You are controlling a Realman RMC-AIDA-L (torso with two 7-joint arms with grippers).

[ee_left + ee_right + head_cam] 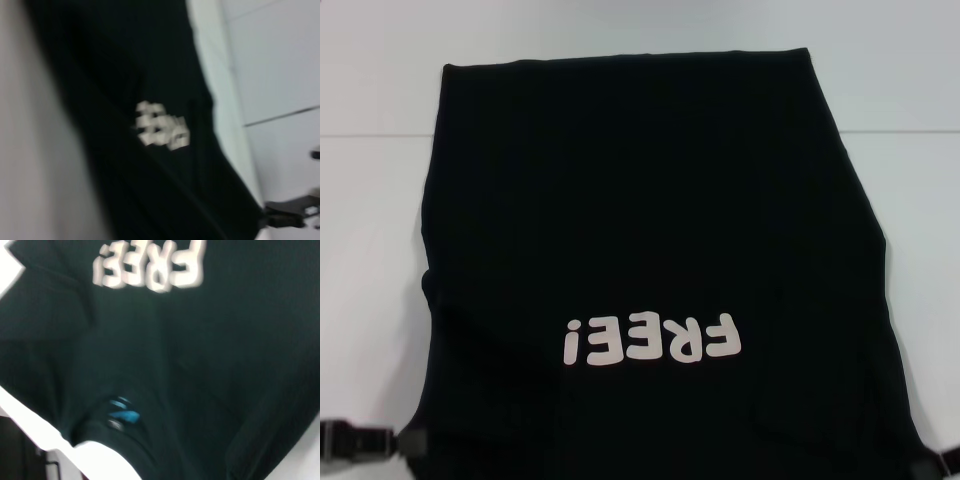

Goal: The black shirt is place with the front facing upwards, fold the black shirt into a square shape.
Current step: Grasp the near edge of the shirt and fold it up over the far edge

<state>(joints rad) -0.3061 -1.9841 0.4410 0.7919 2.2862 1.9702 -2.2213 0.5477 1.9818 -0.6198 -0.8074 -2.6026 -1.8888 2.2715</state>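
Head view: black shirt (650, 230) between left pincer (360, 440) (near corner) and right pincer (948, 460).

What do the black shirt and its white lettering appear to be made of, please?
The black shirt looks like soft matte knit fabric, probably cotton: it lies limp with gentle folds. The lettering seems a smooth, flat printed or heat-pressed film, opaque white, though that is uncertain.

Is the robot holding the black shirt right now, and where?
Yes, by its near corners, one in each gripper. The black shirt lies on the white table; only slivers of both end effectors show at the head view's bottom corners.
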